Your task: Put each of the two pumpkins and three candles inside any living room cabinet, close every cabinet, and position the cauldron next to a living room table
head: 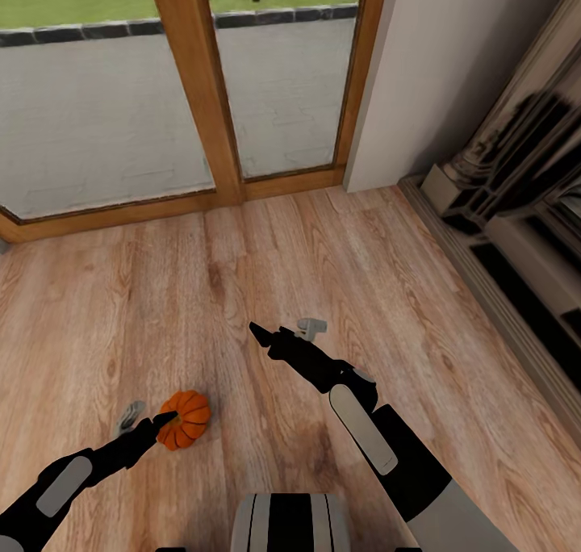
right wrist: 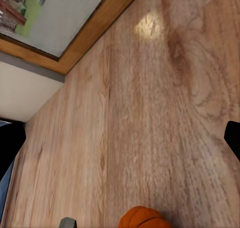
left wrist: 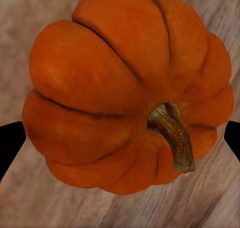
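Wooden floor (head: 323, 253), pumpkin (head: 185, 419), fireplace (head: 516, 213) beside

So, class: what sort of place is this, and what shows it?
Probably a living room at a patio door: wood-plank floor, timber-framed glass doors onto paving and grass, and a stone-coloured fireplace surround.

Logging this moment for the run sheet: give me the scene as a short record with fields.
setting: wooden floor by a glass door, fireplace surround on the right
pumpkin: between the left pincer's fingertips, stem facing the wrist camera
left pincer: grip not confirmed
right pincer: empty, above bare floor
other task things: not listed
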